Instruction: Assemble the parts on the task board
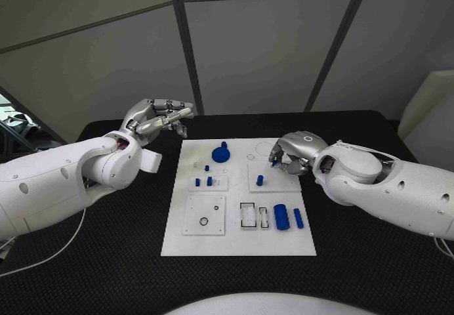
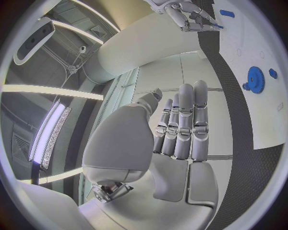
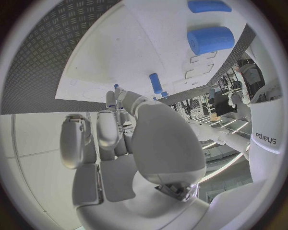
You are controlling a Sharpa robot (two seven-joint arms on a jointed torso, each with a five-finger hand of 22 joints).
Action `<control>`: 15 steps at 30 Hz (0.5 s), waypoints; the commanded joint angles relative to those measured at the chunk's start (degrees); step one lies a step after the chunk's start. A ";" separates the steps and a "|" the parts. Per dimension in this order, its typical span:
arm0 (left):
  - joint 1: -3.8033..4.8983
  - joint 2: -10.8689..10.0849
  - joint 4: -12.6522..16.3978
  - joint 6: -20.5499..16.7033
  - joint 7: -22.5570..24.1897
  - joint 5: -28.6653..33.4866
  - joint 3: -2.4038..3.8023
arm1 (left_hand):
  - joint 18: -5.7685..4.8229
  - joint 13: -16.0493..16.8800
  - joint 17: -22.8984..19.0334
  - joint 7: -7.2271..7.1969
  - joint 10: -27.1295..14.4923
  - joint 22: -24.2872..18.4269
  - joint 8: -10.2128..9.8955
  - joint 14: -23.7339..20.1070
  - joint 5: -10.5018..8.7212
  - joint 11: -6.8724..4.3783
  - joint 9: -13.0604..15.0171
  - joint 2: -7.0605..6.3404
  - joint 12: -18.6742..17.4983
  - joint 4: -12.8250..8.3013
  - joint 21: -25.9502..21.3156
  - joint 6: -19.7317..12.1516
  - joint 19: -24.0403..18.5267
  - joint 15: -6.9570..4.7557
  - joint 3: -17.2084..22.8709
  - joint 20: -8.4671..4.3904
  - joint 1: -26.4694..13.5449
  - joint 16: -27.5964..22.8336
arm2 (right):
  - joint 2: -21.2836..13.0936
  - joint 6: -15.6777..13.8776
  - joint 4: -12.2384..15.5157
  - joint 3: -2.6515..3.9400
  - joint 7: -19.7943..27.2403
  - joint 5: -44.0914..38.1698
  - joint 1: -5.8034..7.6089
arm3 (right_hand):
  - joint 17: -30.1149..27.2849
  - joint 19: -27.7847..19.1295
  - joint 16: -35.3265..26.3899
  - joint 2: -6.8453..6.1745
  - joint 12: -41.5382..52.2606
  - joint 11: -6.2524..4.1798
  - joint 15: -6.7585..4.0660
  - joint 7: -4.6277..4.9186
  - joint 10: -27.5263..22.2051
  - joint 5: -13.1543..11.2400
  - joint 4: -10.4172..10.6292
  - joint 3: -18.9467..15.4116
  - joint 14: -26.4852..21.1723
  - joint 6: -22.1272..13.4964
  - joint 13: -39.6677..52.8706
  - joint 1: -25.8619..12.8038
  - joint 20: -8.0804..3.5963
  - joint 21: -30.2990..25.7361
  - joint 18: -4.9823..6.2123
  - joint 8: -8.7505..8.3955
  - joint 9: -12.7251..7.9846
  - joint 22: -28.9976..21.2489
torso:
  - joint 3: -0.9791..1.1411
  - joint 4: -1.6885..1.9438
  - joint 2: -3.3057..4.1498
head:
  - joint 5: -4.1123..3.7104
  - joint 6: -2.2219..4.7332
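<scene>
The white task board [image 1: 237,239] lies in the middle of the black table. A blue gear [image 1: 220,155] [image 2: 254,76] sits near its far edge, with several small blue pegs [image 1: 203,180] just in front of it. Another peg [image 1: 259,178] [image 3: 155,83] stands mid-board. A thick blue cylinder [image 1: 281,216] [image 3: 210,40] and a slimmer one [image 1: 299,218] [image 3: 209,6] lie at the near right. My right hand [image 1: 291,152] [image 2: 192,17] hovers over the board's far right and pinches a small blue peg [image 1: 274,163] [image 3: 115,87] in its fingertips. My left hand [image 1: 159,118] [image 2: 180,127] is raised off the board's far left corner, fingers straight, holding nothing.
Two rectangular slots [image 1: 254,216] and a plate with a dark ring [image 1: 203,221] mark the board's near half. Black table [image 1: 113,262] surrounds the board on all sides. Grey wall panels stand behind the table.
</scene>
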 commanded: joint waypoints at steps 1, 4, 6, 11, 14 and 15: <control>0.07 0.08 -0.20 0.67 -0.08 0.40 0.05 | -1.07 -0.02 -0.06 0.06 -0.33 -0.07 0.26 -0.41 -0.01 0.22 -0.05 0.14 0.29 -0.07 -0.11 -0.12 -0.20 -0.07 -0.23 -0.08 0.42 -0.24 | -0.75 -3.25 1.33 0.10 -0.45 -0.07 0.16 | 0.08 0.40 0.40 -0.01 -0.26 0.11 -0.17 0.10 -0.06 -0.08 -0.22 -0.09 2.47 -0.09 -0.08 -0.44 0.07 0.38 -0.68 -0.33 -0.03 7.02 | 0.00 0.03 0.06 | 0.05 0.03; 0.07 0.17 -0.45 0.59 -0.10 0.40 0.05 | -1.07 -0.02 -0.10 0.08 -0.36 -0.10 0.26 -0.45 -0.01 0.23 -0.06 0.15 0.29 -0.08 -0.15 -0.14 -0.21 -0.06 -0.25 -0.08 0.43 -0.28 | -1.73 -3.81 3.43 0.24 -0.48 0.72 0.20 | 0.21 0.60 0.52 -0.03 -0.28 0.10 -0.17 0.09 -0.02 -0.08 -0.23 -0.10 2.49 -0.06 -0.08 -0.49 0.08 0.62 -0.75 -0.33 -0.02 7.28 | 0.01 -0.05 0.01 | 0.20 0.07; 0.07 0.29 -0.57 0.59 -0.12 0.40 0.05 | -1.07 -0.02 -0.12 0.09 -0.37 -0.12 0.26 -0.46 -0.01 0.24 -0.06 0.16 0.30 -0.08 -0.17 -0.16 -0.21 -0.06 -0.26 -0.08 0.44 -0.29 | -2.04 -4.20 4.93 0.28 -0.38 1.24 0.21 | 0.24 0.65 0.56 -0.03 -0.28 0.09 -0.17 0.08 0.00 -0.07 -0.23 -0.10 2.50 -0.04 -0.07 -0.50 0.08 0.69 -0.77 -0.33 -0.02 7.34 | 0.03 -0.04 0.07 | 0.43 0.10; 0.07 0.91 -1.20 0.98 -0.24 0.40 0.05 | -1.07 -0.03 -0.17 0.10 -0.42 -0.16 0.26 -0.50 0.00 0.25 -0.06 0.19 0.31 -0.10 -0.24 -0.19 -0.22 -0.05 -0.26 -0.07 0.50 -0.34 | -1.76 -4.01 8.47 0.33 -0.23 2.05 0.20 | 0.26 0.83 0.64 0.00 -0.32 0.07 -0.18 0.06 0.08 0.04 -0.26 -0.07 2.51 0.05 -0.07 -0.56 0.09 0.92 -0.83 -0.31 0.00 7.58 | 0.05 0.08 0.11 | 0.83 0.31; 0.07 1.24 -1.87 1.00 -0.15 0.40 0.05 | -1.08 -0.04 -0.22 0.11 -0.46 -0.20 0.25 -0.52 0.01 0.26 -0.06 0.24 0.32 -0.12 -0.29 -0.23 -0.23 -0.04 -0.25 -0.07 0.56 -0.37 | -1.02 -3.55 10.31 0.34 -0.03 2.39 0.20 | 0.21 0.79 0.70 0.05 -0.43 0.07 -0.19 0.06 0.11 0.36 -0.40 0.05 2.51 0.06 -0.09 -0.55 0.08 0.92 -0.82 -0.37 0.00 7.58 | 0.09 0.13 0.16 | 1.31 0.00; 0.07 1.34 -2.10 0.98 -0.13 0.40 0.05 | -1.07 -0.04 -0.24 0.12 -0.48 -0.22 0.25 -0.53 0.01 0.26 -0.06 0.26 0.33 -0.14 -0.31 -0.24 -0.23 -0.04 -0.24 -0.07 0.59 -0.38 | -0.68 -3.38 10.72 0.35 0.04 2.52 0.20 | 0.21 0.80 0.72 0.05 -0.45 0.07 -0.19 0.07 0.10 0.43 -0.42 0.06 2.51 0.05 -0.09 -0.55 0.08 0.93 -0.82 -0.38 0.00 7.60 | 0.08 0.12 0.18 | 1.52 -0.14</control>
